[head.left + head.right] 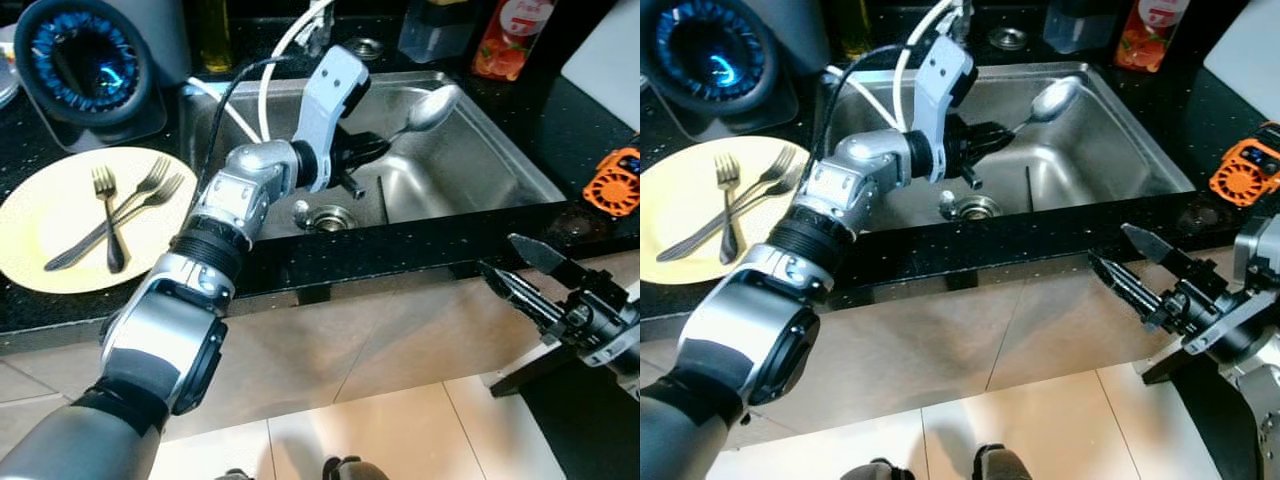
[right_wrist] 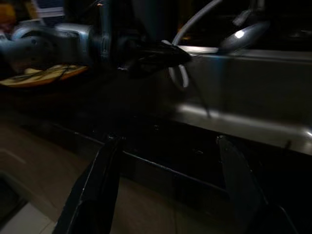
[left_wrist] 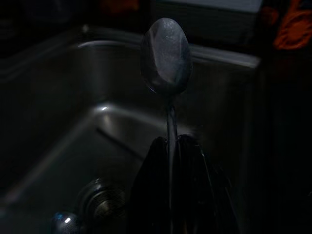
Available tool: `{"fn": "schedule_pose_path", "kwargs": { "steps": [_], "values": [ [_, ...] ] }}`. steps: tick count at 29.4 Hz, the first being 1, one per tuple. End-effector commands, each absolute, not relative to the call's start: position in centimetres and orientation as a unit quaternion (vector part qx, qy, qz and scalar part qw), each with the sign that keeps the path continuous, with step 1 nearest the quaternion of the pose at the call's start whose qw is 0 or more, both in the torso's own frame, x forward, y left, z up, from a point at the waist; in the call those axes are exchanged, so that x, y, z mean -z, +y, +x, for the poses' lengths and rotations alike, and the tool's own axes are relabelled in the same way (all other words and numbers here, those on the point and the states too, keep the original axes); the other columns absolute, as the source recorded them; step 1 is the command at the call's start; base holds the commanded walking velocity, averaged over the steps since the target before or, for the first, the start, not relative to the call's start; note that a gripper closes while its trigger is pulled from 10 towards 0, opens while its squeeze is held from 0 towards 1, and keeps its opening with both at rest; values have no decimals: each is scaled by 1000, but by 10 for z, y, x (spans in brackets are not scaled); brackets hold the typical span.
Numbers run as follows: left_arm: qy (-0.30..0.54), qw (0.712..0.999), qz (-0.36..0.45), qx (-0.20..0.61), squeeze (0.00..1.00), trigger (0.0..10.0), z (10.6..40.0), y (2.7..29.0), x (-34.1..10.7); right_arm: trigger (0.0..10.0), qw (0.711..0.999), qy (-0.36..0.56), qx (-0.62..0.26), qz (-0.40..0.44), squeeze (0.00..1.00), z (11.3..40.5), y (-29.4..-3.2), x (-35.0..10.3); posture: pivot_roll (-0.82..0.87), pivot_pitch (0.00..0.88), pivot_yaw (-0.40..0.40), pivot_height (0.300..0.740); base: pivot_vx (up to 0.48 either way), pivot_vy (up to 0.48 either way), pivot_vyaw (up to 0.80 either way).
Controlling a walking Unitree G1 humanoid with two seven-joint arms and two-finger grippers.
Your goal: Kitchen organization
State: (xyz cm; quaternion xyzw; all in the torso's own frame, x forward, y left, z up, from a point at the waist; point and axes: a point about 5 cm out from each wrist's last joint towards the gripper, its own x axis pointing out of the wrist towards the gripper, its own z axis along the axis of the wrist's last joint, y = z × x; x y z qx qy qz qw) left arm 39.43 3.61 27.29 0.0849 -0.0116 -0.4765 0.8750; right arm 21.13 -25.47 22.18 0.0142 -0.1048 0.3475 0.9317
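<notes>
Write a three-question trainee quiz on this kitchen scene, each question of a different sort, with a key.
1. True or false: the left gripper holds a spoon over the sink.
2. How many forks lie on the yellow plate? A) one B) three C) five
3. Fill in: the right gripper hangs in front of the counter with its fingers ____.

Key: 1 true; 2 B; 3 open.
</notes>
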Motion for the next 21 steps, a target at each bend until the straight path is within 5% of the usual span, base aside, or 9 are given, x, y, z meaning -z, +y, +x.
{"fn": "schedule_pose_path", "kwargs": {
  "steps": [1,19,20,21],
  "values": [
    [-15,878,104,468,0,10000,397,38,-277,10000,930,-99,-354,8,0,207,-254,-224,-74,196,-12,740,0,0,0],
    [10,885,105,454,0,10000,404,47,-263,10000,937,-86,-338,-10,0,205,-247,-232,-100,247,-20,740,0,0,0],
    [10,883,101,458,561,10000,404,46,-263,10000,938,-87,-336,-10,0,205,-247,-232,-100,247,-21,740,0,0,0],
    [10,883,101,458,561,10000,404,46,-263,10000,938,-87,-336,-10,0,205,-247,-232,-100,247,-21,740,0,0,0]
  ]
}}
